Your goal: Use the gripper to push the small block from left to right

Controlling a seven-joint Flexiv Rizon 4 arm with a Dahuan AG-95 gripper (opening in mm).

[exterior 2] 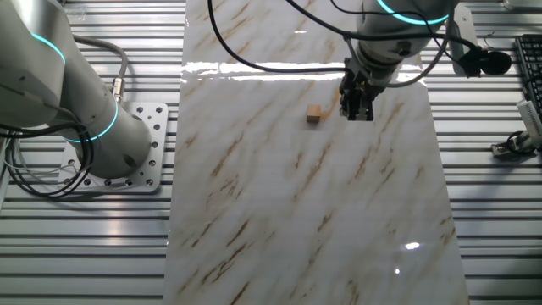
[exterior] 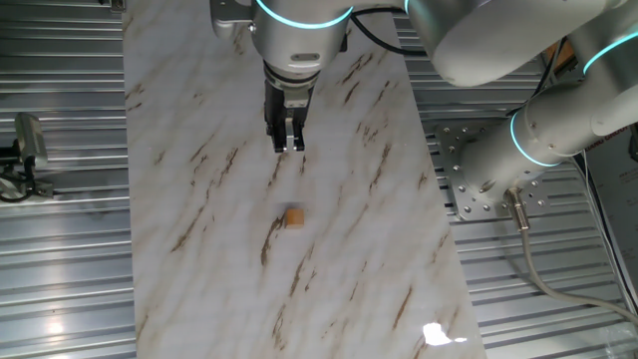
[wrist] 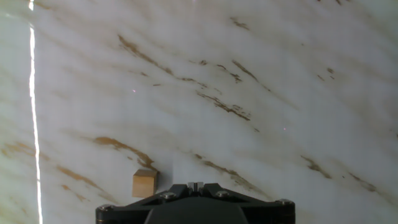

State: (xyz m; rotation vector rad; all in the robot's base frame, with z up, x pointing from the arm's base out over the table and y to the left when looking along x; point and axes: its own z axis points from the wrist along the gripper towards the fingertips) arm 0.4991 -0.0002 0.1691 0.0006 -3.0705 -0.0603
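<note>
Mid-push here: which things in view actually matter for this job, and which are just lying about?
Job:
gripper, jaws together
small block, apart from it
marble board

Lying about:
clamp
keyboard edge
grey bracket

White marble slab [exterior: 349,249] with brown veins lies over a ribbed metal table [exterior: 60,259]. Perforated mounting plate [exterior 2: 144,148] sits just beside the slab's long edge. Black keyboard [exterior 2: 529,68] at the table's far edge, partly cropped.
</note>
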